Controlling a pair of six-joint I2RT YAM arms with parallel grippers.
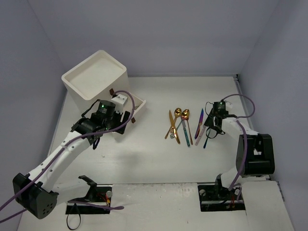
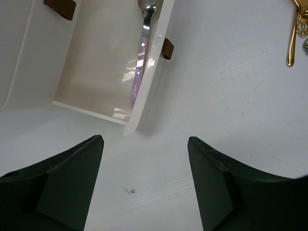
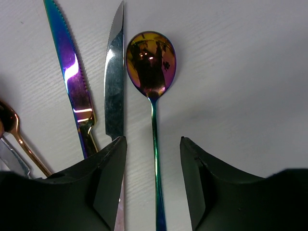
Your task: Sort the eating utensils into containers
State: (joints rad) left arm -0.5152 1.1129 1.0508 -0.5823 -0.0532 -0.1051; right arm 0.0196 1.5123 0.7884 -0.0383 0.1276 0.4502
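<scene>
Between the parted, empty jaws of the right tool [image 3: 153, 149], a rainbow-sheened spoon [image 3: 150, 60], bowl purple-gold, beside a silver knife [image 3: 114, 96]

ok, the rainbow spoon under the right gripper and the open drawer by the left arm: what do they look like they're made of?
Rainbow spoon: likely polished metal with an iridescent coating; its bowl gives a mirror reflection that shifts from gold through purple to teal.
Drawer: probably moulded plastic, glossy off-white, with smooth thin walls and soft highlights.
Its handle: brown, material unclear.
</scene>
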